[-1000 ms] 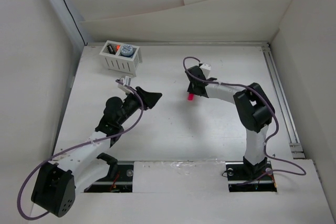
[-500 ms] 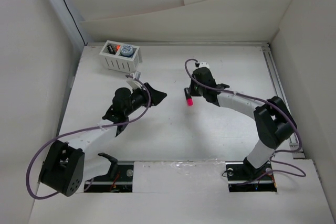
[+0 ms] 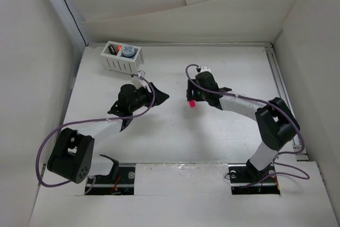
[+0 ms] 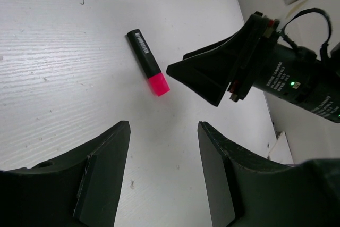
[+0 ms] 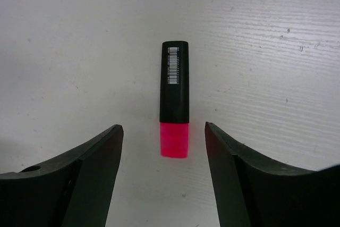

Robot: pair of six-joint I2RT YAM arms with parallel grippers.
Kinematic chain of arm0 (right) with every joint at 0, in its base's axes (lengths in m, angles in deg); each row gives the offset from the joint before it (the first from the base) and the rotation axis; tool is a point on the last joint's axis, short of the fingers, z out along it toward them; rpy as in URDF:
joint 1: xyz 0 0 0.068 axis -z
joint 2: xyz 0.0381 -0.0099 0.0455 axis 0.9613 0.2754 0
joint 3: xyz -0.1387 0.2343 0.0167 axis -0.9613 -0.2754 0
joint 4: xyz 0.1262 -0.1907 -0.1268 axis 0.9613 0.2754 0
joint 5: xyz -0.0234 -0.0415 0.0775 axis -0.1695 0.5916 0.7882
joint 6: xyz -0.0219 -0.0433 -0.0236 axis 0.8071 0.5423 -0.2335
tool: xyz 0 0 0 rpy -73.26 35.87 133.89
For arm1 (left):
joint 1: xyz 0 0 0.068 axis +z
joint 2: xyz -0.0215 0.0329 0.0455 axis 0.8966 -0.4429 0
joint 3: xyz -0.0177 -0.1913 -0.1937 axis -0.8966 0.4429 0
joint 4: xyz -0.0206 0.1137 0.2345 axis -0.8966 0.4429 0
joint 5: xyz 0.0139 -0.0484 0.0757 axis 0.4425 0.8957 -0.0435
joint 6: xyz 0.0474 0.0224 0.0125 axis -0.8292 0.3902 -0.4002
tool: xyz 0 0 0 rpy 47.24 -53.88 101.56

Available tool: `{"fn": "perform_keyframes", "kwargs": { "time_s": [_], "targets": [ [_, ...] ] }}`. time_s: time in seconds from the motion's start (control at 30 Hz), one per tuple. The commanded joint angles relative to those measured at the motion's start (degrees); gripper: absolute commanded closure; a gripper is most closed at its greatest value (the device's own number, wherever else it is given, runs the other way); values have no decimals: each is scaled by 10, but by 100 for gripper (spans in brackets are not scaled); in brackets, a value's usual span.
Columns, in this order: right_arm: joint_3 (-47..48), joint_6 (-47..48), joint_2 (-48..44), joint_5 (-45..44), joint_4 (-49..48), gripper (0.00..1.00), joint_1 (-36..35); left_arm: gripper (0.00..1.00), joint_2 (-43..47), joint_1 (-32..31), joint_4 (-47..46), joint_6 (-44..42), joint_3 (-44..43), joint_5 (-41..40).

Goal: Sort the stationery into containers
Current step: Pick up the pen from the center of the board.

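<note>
Step in hand, as judged: approach for pick-up of the only marker seen loose on the table (image 3: 159, 136).

- Item: pink-ended black marker (image 5: 174, 98). It lies flat near the middle of the table, with a barcode label on the black body. The pink end points toward the front of the table. It is well apart from the container.
- Right gripper (image 5: 162, 127): fingers spread wide, one to each side of the marker's pink end in its own wrist view. It holds nothing. No contact with the marker shows. The tips do not rest on the table.
- Left gripper (image 4: 163, 126): fingers likewise spread and empty. It is near the marker and faces it from the side opposite the right gripper. It touches neither.
- Container: white slatted basket (image 3: 123, 65), at the far left of the table. One compartment shows an orange-ended marker (image 3: 113, 49). The other shows a grey-blue cylinder (image 3: 127, 52).

Next move, as judged: bring the right gripper low enough for the pads to bracket the marker across its width, then close squarely on it. The marker is short and flat-sided, so an off-centre pinch could twist it or make it slip out. After that comes a lift and a long carry left to the compartment with the markers. The left gripper sits between marker and basket, so a path around it or a handover may be needed.
</note>
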Motion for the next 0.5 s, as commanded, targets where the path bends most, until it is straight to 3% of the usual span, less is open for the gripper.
{"fn": "perform_keyframes", "kwargs": {
  "time_s": [0.0, 0.3, 0.47],
  "targets": [
    [-4, 1, 27, 7, -1, 31, 5, 50, 5, 0, -16, -4, -27, -2],
    [1, -4, 63, 18, 10, 40, 0, 50, 5, 0, 3, -4, -39, -7],
    [1, -4, 69, 18, 10, 55, 0, 50, -13, 0, 29, -10, -62, -7]
  ]
}}
